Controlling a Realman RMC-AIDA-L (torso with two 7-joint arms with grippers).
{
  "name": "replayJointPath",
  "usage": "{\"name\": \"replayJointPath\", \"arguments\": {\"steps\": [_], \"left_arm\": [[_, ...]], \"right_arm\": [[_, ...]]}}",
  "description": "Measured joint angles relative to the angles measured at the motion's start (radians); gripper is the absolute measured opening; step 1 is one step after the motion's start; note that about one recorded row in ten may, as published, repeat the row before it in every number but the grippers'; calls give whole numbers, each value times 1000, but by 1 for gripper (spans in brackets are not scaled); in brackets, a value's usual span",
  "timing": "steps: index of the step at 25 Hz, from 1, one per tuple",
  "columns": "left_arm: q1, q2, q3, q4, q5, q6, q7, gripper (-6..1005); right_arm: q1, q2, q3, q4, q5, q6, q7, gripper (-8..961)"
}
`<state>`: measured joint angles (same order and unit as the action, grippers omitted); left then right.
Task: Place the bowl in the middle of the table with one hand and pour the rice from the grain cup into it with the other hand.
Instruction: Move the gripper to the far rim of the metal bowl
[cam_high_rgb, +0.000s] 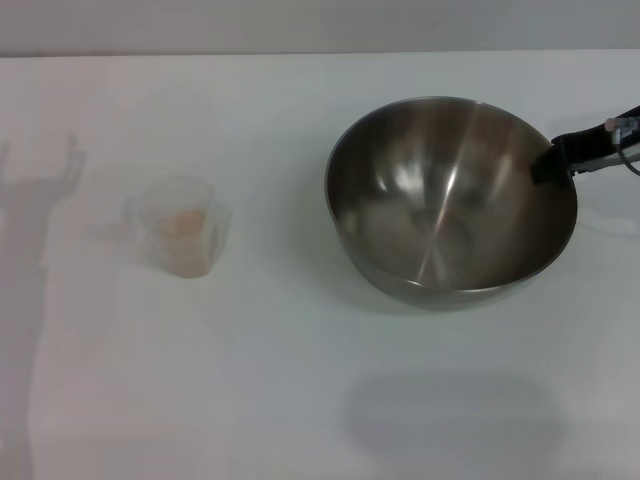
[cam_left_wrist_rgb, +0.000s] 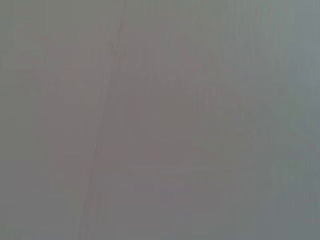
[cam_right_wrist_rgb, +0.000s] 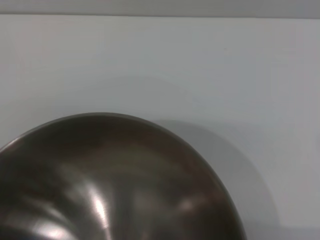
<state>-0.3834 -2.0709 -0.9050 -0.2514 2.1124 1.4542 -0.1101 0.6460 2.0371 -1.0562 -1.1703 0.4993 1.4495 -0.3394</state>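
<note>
The shiny steel bowl is right of centre in the head view, tilted, with its inside empty. Its shadow falls on the white table beside it, and it rests on the surface. My right gripper is closing on the bowl's right rim, and a black finger shows inside the rim. The right wrist view looks into the bowl over the table. The clear grain cup stands on the left of the table with beige rice in it. My left gripper is out of view.
The table's far edge runs along the top of the head view. An arm's shadow lies on the table left of the cup. The left wrist view shows only a plain grey surface.
</note>
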Motion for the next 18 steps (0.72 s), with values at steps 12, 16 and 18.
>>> {"name": "replayJointPath", "arguments": {"steps": [12,16,18], "left_arm": [[0,0,1,-2,5,0,-3,864],[0,0,6,-2,6,0,-3,864],[0,0,6,-2,6,0,-3,864]], "right_arm": [[-1,8,-6,1,1,-2,-13,71],[-8,27,1,-35,2,-25,-30,47],[-10,31,1,-45,3,-31,-35,48]]}}
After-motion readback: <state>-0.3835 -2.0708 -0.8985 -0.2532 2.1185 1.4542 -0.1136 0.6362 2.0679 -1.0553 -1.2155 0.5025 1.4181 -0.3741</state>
